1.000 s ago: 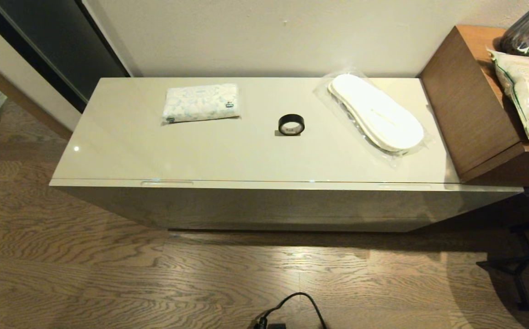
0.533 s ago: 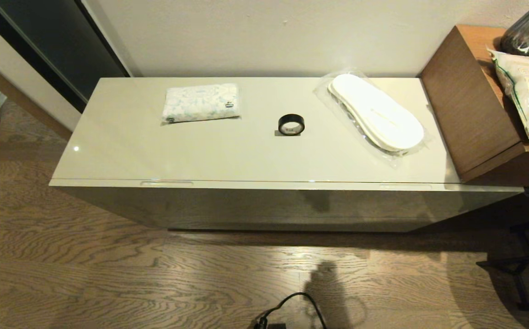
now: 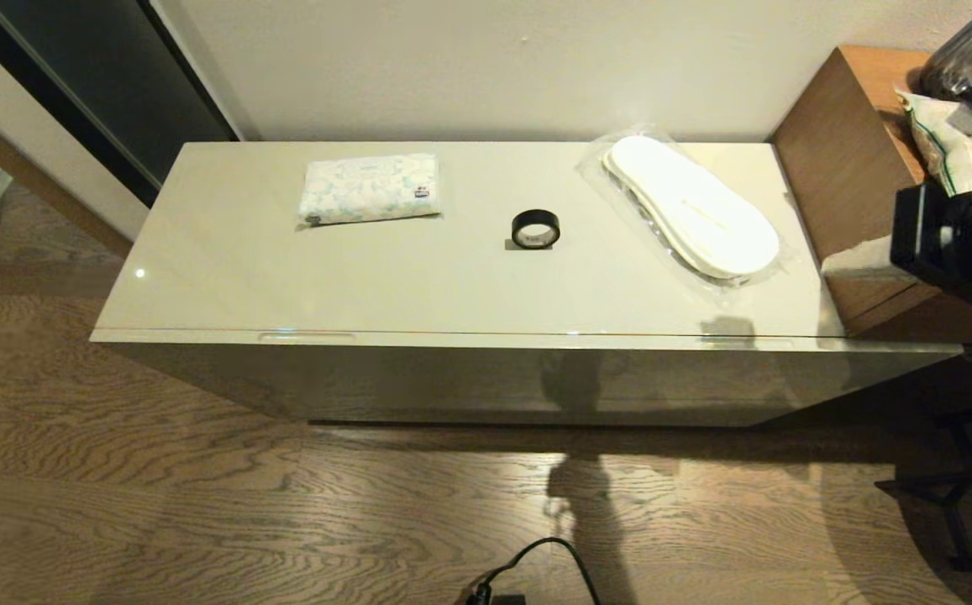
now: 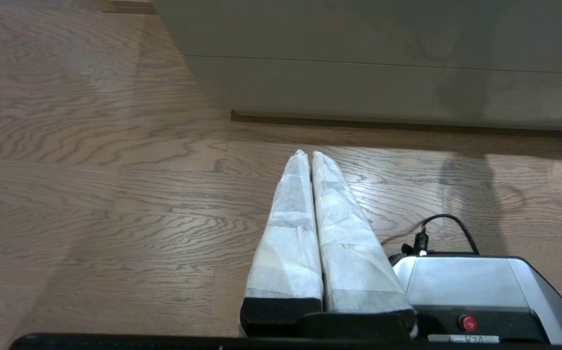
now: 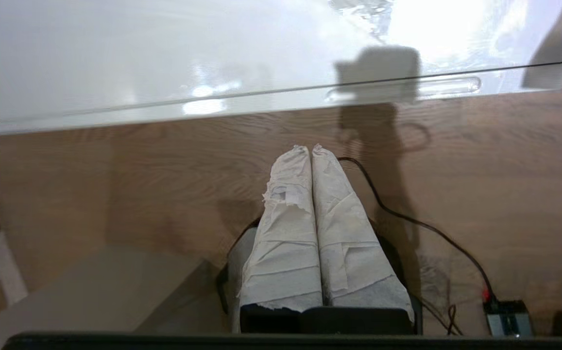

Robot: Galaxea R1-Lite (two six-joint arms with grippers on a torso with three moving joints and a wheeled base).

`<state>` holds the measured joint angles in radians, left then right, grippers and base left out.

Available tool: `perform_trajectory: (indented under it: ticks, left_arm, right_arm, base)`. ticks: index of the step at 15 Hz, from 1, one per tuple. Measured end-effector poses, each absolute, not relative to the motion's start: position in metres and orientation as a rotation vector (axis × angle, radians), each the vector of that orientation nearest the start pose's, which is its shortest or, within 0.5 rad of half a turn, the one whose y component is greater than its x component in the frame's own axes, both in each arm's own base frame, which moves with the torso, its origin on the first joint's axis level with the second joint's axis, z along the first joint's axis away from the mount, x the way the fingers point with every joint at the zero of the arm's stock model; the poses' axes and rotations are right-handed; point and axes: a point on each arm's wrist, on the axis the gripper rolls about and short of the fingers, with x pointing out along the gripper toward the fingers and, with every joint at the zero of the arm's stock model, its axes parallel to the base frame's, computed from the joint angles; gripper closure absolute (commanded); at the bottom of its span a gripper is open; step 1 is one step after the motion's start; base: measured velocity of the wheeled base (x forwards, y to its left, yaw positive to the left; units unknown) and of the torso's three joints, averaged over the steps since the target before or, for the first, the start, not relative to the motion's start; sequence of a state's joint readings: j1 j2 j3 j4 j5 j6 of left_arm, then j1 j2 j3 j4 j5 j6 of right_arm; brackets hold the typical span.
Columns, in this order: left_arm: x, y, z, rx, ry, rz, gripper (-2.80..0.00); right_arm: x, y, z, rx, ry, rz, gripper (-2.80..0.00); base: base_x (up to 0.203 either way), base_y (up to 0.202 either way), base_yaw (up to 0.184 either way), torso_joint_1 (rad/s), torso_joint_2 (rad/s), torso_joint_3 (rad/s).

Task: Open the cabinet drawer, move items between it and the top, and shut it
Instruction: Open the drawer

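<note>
The cabinet drawer (image 3: 486, 370) is closed, its two slim notches showing along the front edge. On the top (image 3: 225, 252) lie a white tissue pack (image 3: 368, 189), a black tape roll (image 3: 535, 228) and white slippers in a clear bag (image 3: 691, 206). My right gripper (image 3: 830, 267) is shut and empty, hovering at the cabinet's right end near the slippers. In the right wrist view this gripper (image 5: 310, 148) is above the floor, just short of the front edge's right notch (image 5: 451, 86). My left gripper (image 4: 308, 154) is shut and empty, low over the floor before the cabinet front (image 4: 383, 73).
A brown wooden side unit (image 3: 847, 160) stands against the cabinet's right end, carrying a beige green-edged bag (image 3: 956, 164) and a dark vase (image 3: 969, 59). A black cable (image 3: 553, 555) lies on the wooden floor. A black frame (image 3: 960, 496) stands at lower right.
My right arm has come into the head view at the right edge, in front of the side unit. Its shadow has spread over the floor and cabinet front. The items have not moved.
</note>
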<state>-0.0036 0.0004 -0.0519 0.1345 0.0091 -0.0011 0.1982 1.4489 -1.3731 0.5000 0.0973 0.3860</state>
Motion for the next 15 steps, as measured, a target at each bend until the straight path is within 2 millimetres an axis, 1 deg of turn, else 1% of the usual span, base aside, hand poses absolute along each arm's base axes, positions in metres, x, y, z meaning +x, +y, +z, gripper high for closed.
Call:
perform_trajectory:
  ticks: [2,5,9,12,15]
  left_arm:
    - [-0.027,0.000,0.076,-0.001,0.082,0.005,0.00]
    - [-0.027,0.000,0.076,-0.001,0.082,0.005,0.00]
    - [-0.027,0.000,0.076,-0.001,0.082,0.006,0.00]
    - [-0.027,0.000,0.076,-0.001,0.082,0.005,0.00]
    - [-0.027,0.000,0.076,-0.001,0.082,0.005,0.00]
  right_arm:
    - [0.236,0.050,0.285,0.329,0.679,0.124,0.00]
    - [0.246,0.051,0.256,0.282,0.767,0.025,0.00]
    - [0.258,0.046,0.234,0.281,0.807,-0.015,0.00]
    - [0.271,0.044,0.213,0.286,0.779,-0.033,0.00]
    - [0.280,0.044,0.201,0.292,0.779,-0.040,0.00]
  base:
    - [0.000,0.000,0.000,0.000,0.00,0.000]
    - [0.000,0.000,0.000,0.000,0.00,0.000]
    - [0.000,0.000,0.000,0.000,0.00,0.000]
    - [0.000,0.000,0.000,0.000,0.00,0.000]
    - [0.000,0.000,0.000,0.000,0.00,0.000]
